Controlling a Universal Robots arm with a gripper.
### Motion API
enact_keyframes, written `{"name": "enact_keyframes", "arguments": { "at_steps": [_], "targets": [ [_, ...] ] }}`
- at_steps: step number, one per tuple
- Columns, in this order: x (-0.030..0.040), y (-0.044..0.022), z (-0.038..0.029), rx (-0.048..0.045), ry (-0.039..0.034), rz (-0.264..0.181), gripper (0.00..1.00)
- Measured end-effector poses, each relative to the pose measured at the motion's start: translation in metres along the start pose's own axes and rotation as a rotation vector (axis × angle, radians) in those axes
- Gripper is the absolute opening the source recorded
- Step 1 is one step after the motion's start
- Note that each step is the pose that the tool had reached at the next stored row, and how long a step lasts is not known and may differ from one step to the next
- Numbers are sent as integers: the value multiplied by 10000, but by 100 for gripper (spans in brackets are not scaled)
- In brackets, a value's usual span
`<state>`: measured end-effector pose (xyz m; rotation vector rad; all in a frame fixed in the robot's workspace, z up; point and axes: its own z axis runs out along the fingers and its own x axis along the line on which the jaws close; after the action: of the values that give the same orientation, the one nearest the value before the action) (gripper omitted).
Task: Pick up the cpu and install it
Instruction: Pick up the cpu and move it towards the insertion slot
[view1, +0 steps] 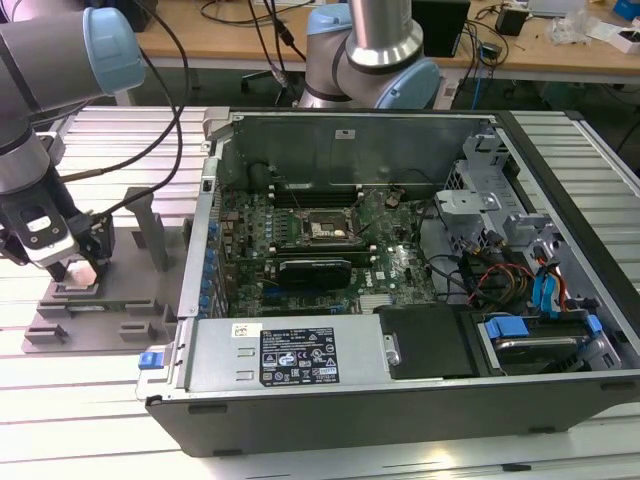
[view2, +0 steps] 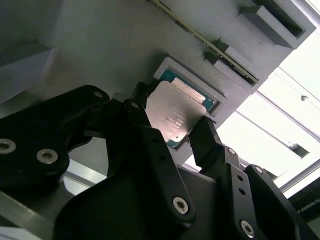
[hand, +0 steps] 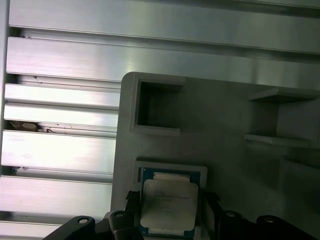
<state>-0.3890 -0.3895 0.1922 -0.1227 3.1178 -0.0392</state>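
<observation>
Open around the cpu (view2: 175, 114) at its tray pocket: the tool (view1: 78, 270) is down over the grey tray (view1: 110, 322), which sits on the table (view1: 110, 150) at the exterior view's left, just beside the open PC case (view1: 330, 400).

- Tool state: open around the cpu. In both wrist views the black fingers (view2: 205, 137) flank two opposite edges of the chip, with the metal top left uncovered between them (placed for an edge grip, so nothing bears on the underside, my read).
- Cpu position: in or just over the square pocket (hand: 171, 170) of the tray. I can't tell whether it has cleared the pocket floor. It is well apart from the socket (view1: 322, 228).
- Why the pocket: its raised rim keeps the chip square and in one known spot, and the fingers fit alongside the chip edges.
- Cpu: flat square with a matte silvery-grey lid that has stepped shoulders, and a thin green border showing around it.
- Tray: matte grey plastic, moulded, with raised blocks and open rectangular recesses.
- Table: ribbed aluminium slats, brushed and reflective.
- Fingers: black, angular, bolted links with visible screw heads.
- Socket: black rectangular frame, open, on the green motherboard (view1: 400, 265) inside the case.
- Case lies on its side with the panel off, so the socket faces up for access from above.
</observation>
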Motion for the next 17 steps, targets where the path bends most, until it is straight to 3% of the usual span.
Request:
{"name": "enact_keyframes", "arguments": {
  "at_steps": [12,13,17],
  "targets": [
    [12,2,38,0,3,1,60],
    [12,2,38,-2,1,1,55],
    [12,2,39,-1,-1,0,55]
  ]
}}
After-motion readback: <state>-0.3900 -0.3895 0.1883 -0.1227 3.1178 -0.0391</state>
